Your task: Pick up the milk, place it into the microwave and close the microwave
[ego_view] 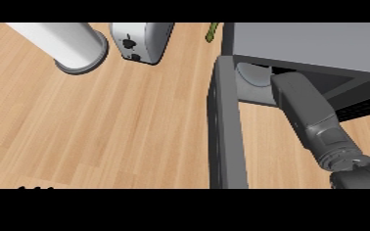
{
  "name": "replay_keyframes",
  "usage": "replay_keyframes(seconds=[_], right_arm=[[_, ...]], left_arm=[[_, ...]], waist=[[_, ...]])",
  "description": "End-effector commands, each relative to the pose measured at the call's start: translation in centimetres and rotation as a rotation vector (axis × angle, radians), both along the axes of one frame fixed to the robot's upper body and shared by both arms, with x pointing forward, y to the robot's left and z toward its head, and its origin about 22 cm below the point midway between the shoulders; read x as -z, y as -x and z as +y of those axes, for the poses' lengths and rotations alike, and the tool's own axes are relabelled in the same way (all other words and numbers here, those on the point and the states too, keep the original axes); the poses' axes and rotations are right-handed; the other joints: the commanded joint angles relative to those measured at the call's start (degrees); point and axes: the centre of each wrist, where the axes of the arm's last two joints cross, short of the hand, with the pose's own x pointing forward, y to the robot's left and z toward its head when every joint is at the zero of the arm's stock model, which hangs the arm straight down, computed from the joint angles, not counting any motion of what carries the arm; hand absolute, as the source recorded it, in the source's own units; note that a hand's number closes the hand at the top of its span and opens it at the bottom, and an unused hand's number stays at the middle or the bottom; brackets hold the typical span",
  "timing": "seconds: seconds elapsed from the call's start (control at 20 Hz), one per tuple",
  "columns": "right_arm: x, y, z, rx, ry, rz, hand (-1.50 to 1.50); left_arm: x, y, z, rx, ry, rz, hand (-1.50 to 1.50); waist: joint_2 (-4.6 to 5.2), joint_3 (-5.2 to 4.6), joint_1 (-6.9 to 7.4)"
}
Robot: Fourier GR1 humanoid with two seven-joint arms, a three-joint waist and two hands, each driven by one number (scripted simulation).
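Note:
The grey microwave stands at the upper right with its door swung wide open toward me. My right forearm reaches up from the lower right into the microwave's opening. The right hand is hidden inside the cavity under the microwave's top. Part of the pale round turntable shows in the cavity beside the forearm. No milk is visible anywhere. Only the black fingertips of my left hand show at the lower left edge, pointing up and at rest.
A silver toaster stands at the back, left of the microwave. A white cylinder on a grey round base stands at the back left. A small green object lies behind the microwave's left corner. Bare wooden counter fills the left.

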Motion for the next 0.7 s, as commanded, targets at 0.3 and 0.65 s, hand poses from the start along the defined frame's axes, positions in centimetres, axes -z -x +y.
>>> replay_keyframes(seconds=[0.3, 0.65], right_arm=[[5.7, 4.3, -5.9, 0.486, 0.259, 0.252, -1.50], [2.9, 1.5, 0.0, 0.026, 0.296, 0.231, -1.50]], left_arm=[[-0.1, -0.8, 0.4, 0.017, -0.031, -0.019, -1.50], [0.0, -1.4, 0.3, 0.027, -0.031, -0.017, -1.50]], waist=[[1.33, -0.67, 2.25], [0.42, 0.12, 1.90]])
